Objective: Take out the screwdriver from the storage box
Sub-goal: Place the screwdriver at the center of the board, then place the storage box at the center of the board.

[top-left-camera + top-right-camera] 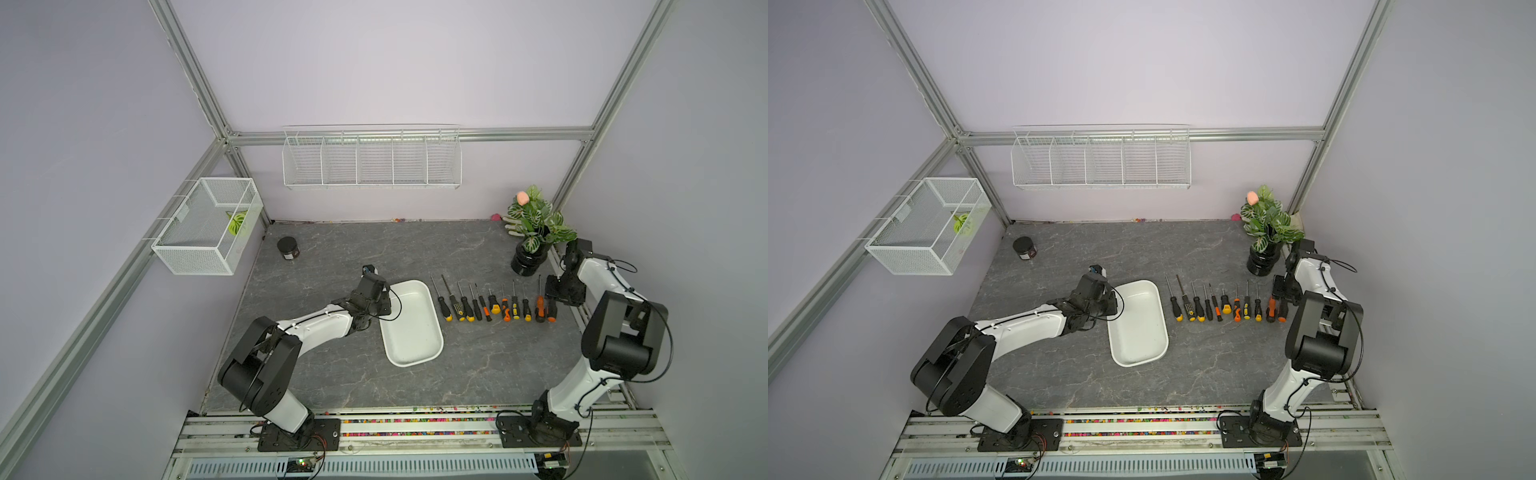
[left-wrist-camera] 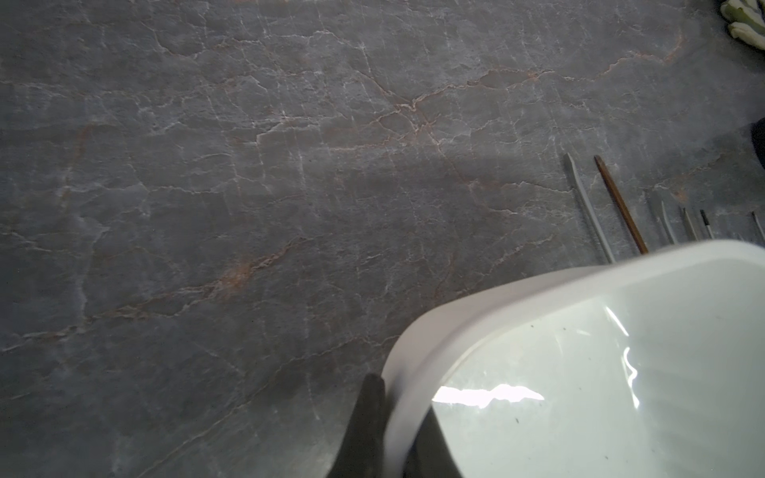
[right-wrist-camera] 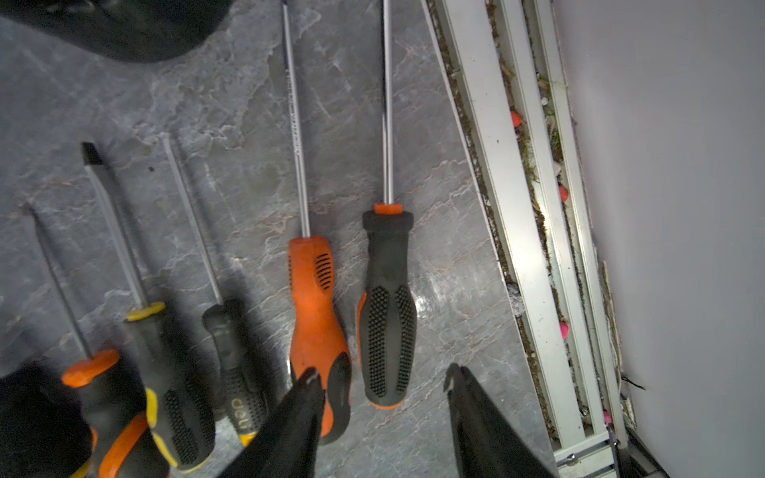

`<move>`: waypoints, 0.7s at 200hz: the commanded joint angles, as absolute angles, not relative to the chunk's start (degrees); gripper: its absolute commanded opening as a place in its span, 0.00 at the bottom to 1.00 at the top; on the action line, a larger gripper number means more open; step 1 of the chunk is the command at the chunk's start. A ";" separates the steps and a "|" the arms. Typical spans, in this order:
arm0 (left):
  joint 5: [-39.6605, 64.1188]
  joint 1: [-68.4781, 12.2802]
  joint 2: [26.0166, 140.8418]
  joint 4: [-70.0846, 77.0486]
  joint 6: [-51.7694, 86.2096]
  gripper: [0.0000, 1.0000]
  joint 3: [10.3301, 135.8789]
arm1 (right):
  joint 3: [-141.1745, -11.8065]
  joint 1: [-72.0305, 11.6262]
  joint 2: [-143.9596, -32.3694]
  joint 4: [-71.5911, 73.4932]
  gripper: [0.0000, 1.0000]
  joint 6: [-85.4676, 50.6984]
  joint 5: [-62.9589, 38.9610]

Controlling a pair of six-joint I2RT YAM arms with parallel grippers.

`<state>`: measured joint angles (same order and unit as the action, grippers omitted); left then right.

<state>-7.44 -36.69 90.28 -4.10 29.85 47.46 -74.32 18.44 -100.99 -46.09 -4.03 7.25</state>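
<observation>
The box (image 1: 411, 328) looks empty, my left hand (image 2: 393, 418) pinching its rim; I think my right hand (image 3: 381, 374), spread over the screwdriver (image 3: 387, 310), should lift straight up.

White storage box (image 1: 411, 328) upright, skewed — screwdrivers (image 1: 494, 306) rowed just beside.

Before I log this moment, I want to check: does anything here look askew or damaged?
The storage box lies askew to the screwdriver row, empty, the left gripper shut on its rim. One screwdriver shaft looks brown, perhaps rusty.
</observation>
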 commanded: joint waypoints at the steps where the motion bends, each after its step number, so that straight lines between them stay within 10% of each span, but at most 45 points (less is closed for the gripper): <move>1: -10.59 -35.89 87.88 -7.92 27.12 0.00 47.83 | -72.08 15.84 -97.04 -44.94 0.55 -6.05 5.94; 140: -10.99 -30.72 101.47 -18.17 20.20 0.00 65.11 | -61.55 -0.04 -77.38 -39.16 0.61 -7.70 -3.52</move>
<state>-10.87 -30.76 96.53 -15.88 21.69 59.96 -64.62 0.30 -80.60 -41.01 -8.32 1.28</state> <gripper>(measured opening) 0.095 0.602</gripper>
